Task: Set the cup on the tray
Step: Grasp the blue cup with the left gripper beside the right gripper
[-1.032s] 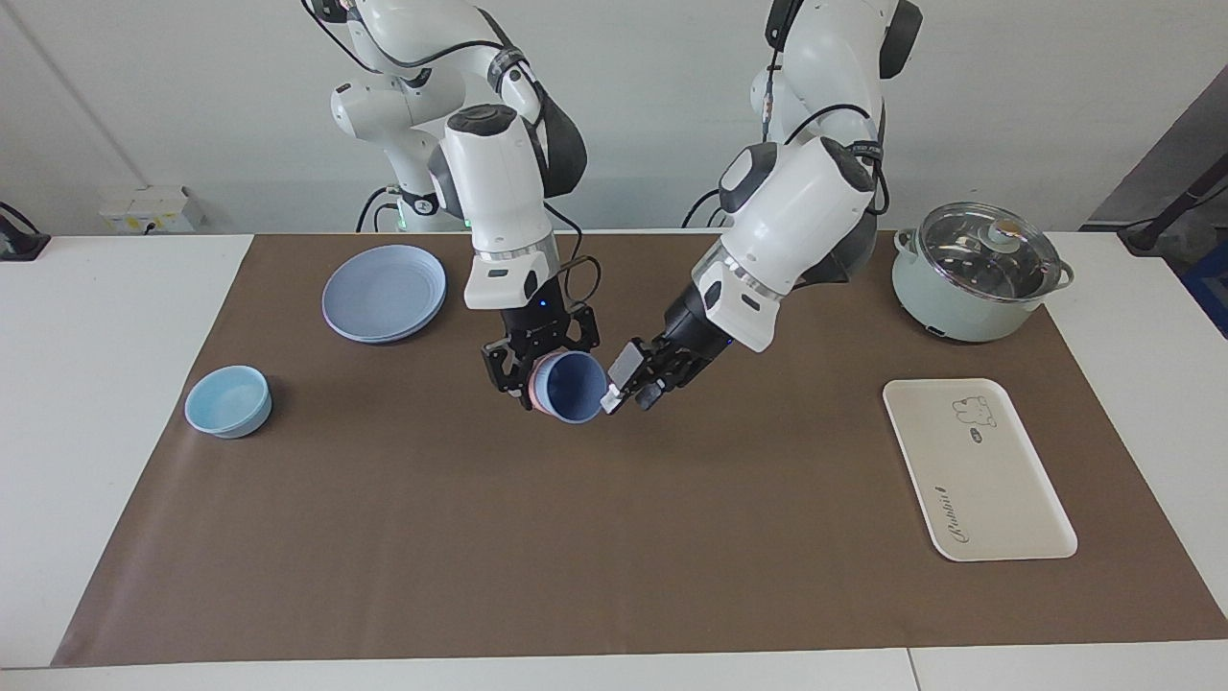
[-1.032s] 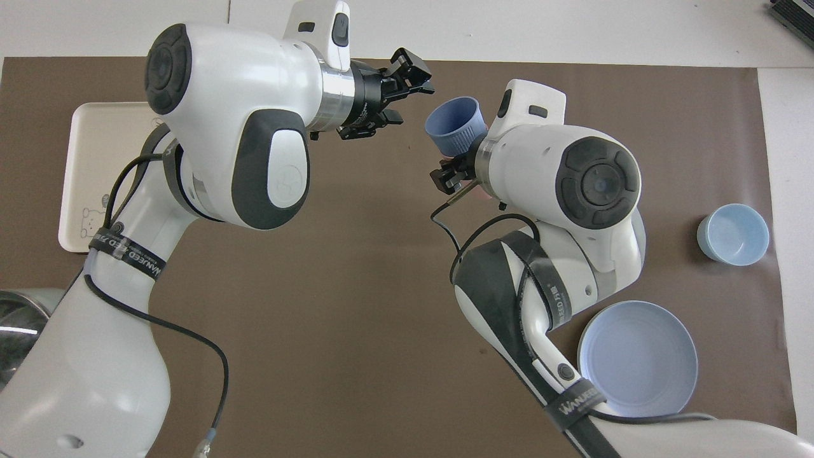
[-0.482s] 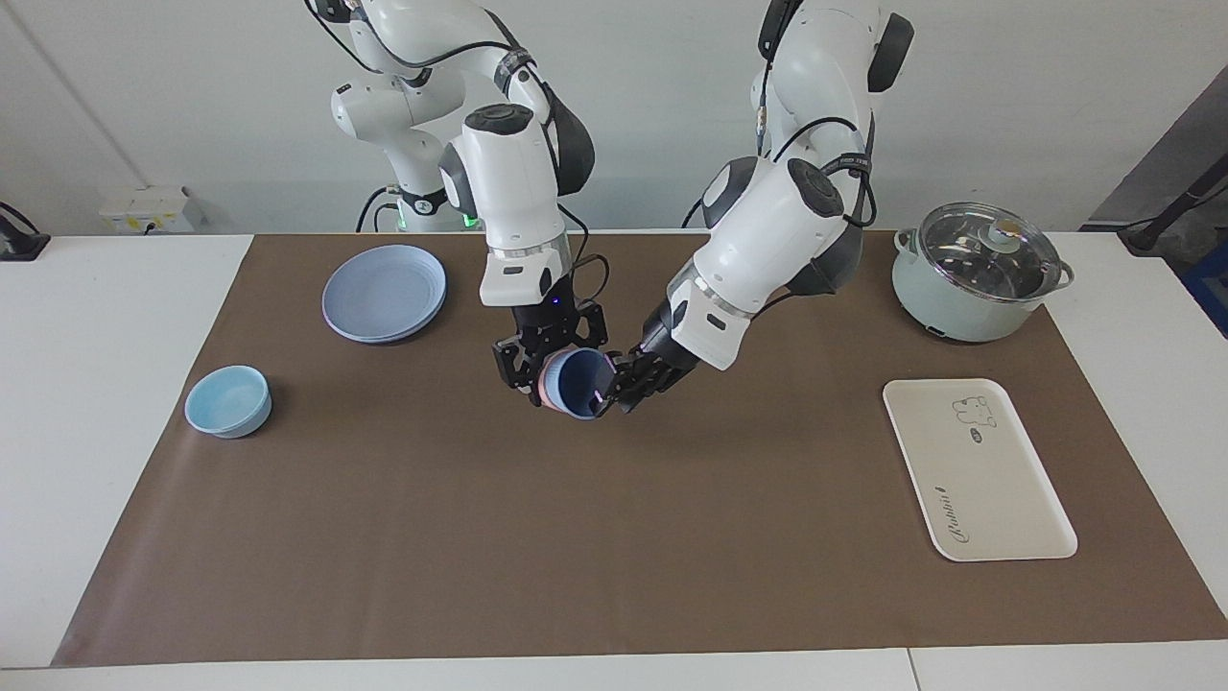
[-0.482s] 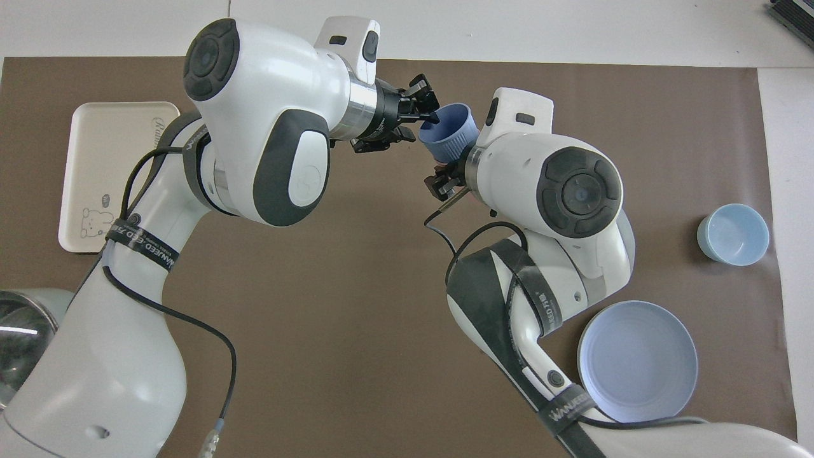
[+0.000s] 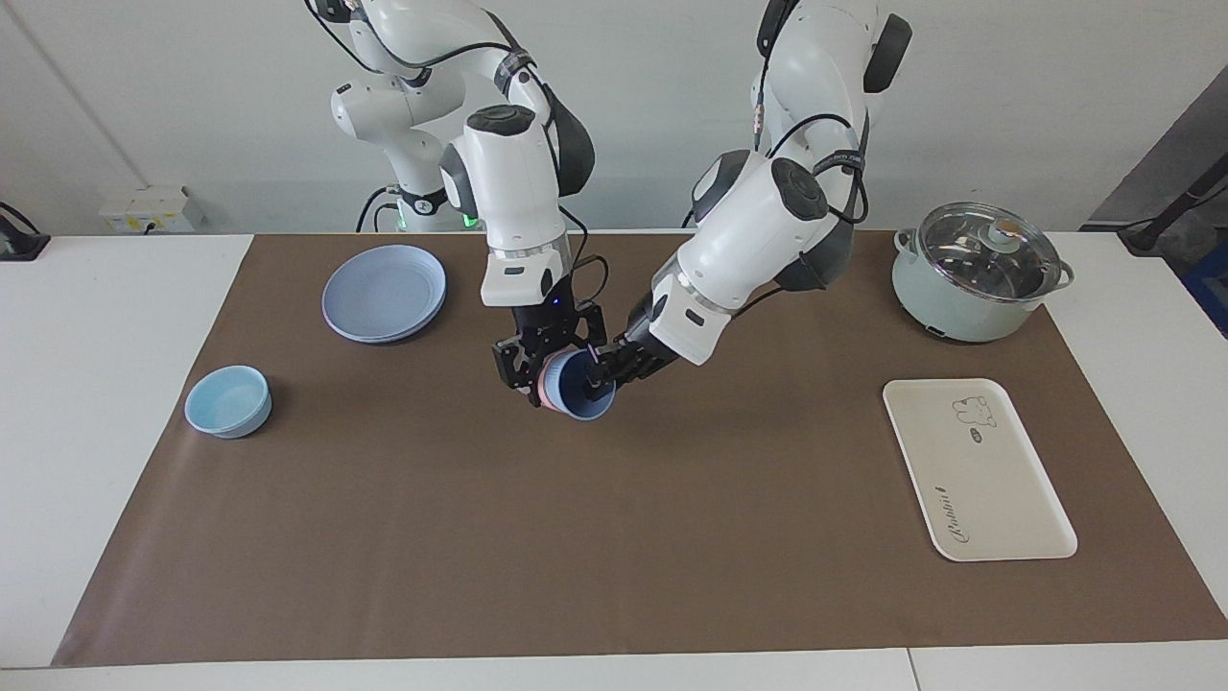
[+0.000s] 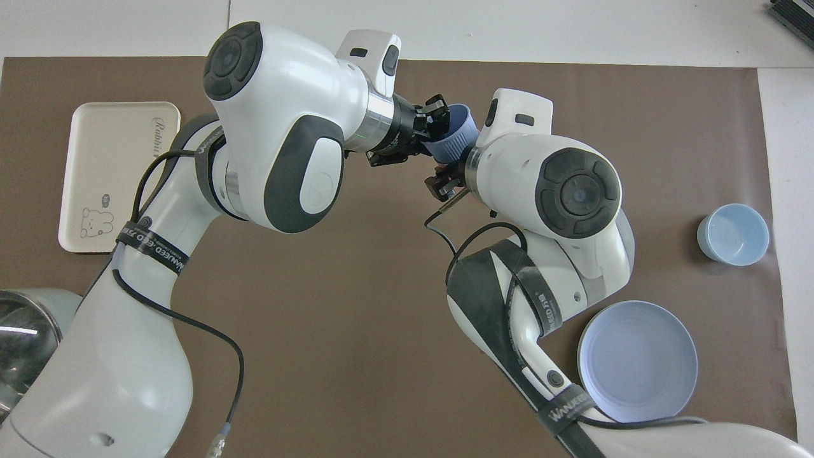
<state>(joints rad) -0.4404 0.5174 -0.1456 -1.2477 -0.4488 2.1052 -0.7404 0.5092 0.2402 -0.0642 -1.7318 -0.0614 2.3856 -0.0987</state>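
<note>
Mid-air over the middle of the counter, my right tool [image 5: 539, 376] pinches the tilted cup [image 5: 578, 386] while my left tool [image 5: 608, 369] closes on its rim (firm grip before release); tray [image 5: 998, 489] waits at my left arm's end.

Matt plastic cup [image 5: 578, 393], smooth cream tray [image 5: 998, 499], glossy glass-lidded pot [image 5: 974, 269]
</note>
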